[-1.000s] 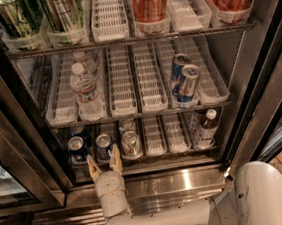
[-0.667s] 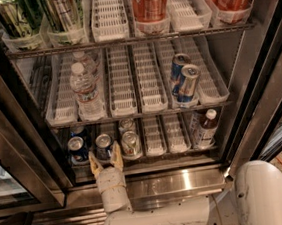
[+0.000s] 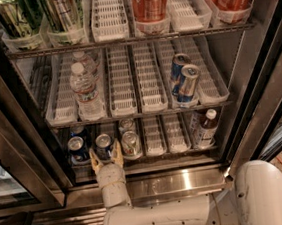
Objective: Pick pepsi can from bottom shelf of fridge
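Observation:
The fridge (image 3: 260, 97) stands open. Its bottom shelf (image 3: 153, 133) has white slotted lane trays. Two short dark blue cans with silver tops stand at the front left of this shelf. One is at the far left (image 3: 77, 148). The pepsi can (image 3: 103, 144) is just right of it. A pale silver-beige can (image 3: 130, 142) stands to its right. My gripper (image 3: 106, 161) is at the shelf's front edge, open. Its tan fingers (image 3: 119, 159) stand either side of the pepsi can's lower front, not closed on it.
A dark bottle with a white cap (image 3: 204, 127) stands at the bottom shelf's right. The middle shelf holds water bottles (image 3: 84, 88) and slim blue-and-silver cans (image 3: 184, 82). The top shelf holds green cans (image 3: 15, 17) and red cans (image 3: 150, 0). A steel base panel (image 3: 178, 181) lies below. The glass door (image 3: 4, 149) is at the left.
My gripper has edged forward toward the bottom shelf, so its fingers now flank the pepsi can. The cans have not moved.

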### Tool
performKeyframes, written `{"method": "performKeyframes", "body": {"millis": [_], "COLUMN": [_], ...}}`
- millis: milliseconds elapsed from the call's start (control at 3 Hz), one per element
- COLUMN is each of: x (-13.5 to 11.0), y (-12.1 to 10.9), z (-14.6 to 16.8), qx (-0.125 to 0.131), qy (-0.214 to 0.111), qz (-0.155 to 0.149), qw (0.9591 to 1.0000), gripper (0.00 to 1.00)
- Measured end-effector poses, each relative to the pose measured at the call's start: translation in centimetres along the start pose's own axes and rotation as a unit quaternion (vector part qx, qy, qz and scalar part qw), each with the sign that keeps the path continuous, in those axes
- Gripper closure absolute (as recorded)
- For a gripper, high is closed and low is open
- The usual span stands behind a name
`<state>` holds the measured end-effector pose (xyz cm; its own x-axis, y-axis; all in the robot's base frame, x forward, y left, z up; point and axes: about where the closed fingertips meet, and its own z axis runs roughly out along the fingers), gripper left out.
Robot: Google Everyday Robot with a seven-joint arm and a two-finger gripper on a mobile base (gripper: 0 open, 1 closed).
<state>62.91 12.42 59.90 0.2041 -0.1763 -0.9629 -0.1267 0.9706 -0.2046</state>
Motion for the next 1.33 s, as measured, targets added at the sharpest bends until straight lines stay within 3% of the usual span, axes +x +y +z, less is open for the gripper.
{"method": "performKeyframes", "body": {"millis": [333,1000,1333], "x": [-0.08,0.38,0.38], "y": [-0.20,-0.16,-0.17], "z": [0.70,1.08,1.08], "qx": [0.004,-0.009,-0.009], "qy": [0.004,0.029,0.029], "qz": [0.019,0.056,0.056], "qw": [0.9998,0.9980,0.9980], "gripper": [0.33,0.75,0.98]}}
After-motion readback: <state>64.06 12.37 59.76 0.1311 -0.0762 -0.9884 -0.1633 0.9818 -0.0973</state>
